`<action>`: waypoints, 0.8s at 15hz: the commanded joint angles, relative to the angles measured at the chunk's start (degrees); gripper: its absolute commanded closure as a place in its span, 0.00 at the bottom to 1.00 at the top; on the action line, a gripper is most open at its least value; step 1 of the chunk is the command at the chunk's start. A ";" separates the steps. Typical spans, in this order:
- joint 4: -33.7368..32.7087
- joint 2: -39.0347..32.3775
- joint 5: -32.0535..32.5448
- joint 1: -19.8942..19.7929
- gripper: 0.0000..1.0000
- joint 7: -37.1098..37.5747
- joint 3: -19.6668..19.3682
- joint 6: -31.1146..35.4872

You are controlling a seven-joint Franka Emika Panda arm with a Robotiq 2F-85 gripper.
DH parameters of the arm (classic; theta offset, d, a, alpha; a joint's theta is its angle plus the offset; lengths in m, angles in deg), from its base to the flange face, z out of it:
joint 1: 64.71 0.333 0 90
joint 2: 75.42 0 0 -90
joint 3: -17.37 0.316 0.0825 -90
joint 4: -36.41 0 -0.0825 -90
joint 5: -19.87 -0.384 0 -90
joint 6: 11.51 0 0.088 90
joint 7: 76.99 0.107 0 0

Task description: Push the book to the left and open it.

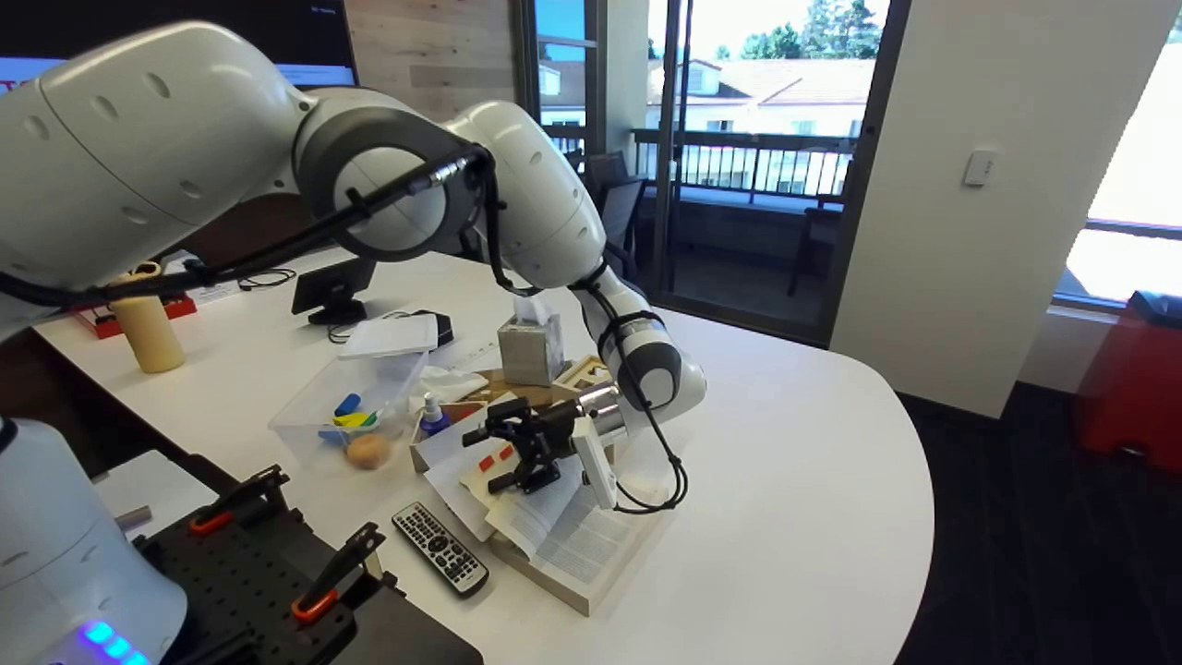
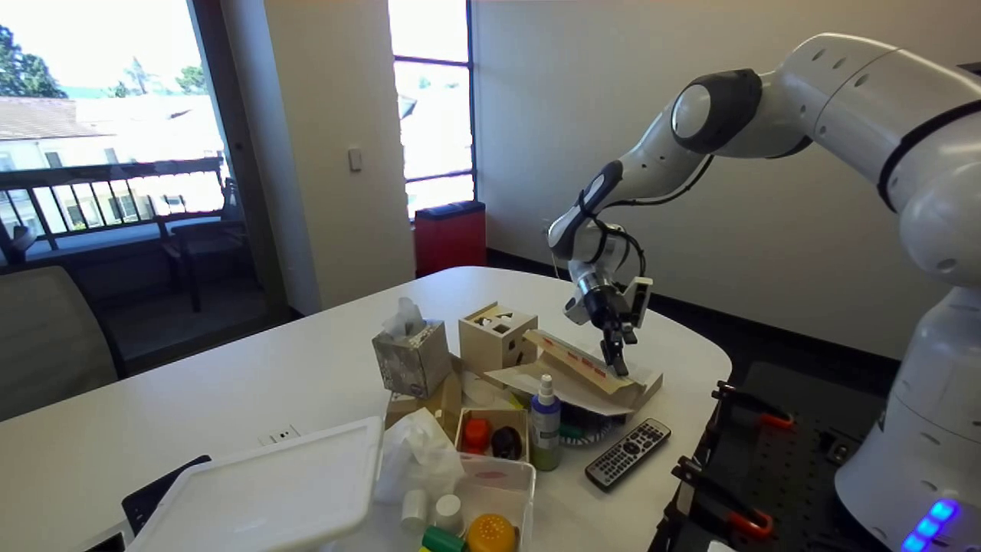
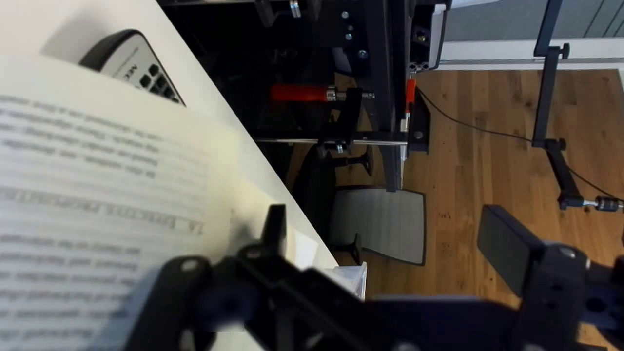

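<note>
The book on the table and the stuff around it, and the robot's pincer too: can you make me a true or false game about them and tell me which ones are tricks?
1. The book lies open. True.
2. The remote is on top of the book. False: it lies on the table beside the book.
3. The pincer is open. True.
4. The spray bottle is lying on its side. False: it stands upright.
5. A tissue sticks up out of the tissue box. True.
6. The wooden cube toy has no holes. False: it has holes in its top.
</note>
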 commanded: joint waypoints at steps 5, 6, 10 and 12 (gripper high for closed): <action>6.10 2.09 -2.20 5.60 0.00 -0.58 -3.45 4.50; 6.11 1.81 -2.29 6.23 0.00 -0.32 -3.68 4.62; 6.83 1.67 -2.57 8.20 0.00 -0.12 -4.61 5.83; 7.17 1.68 -2.95 8.64 0.00 0.03 -4.74 6.63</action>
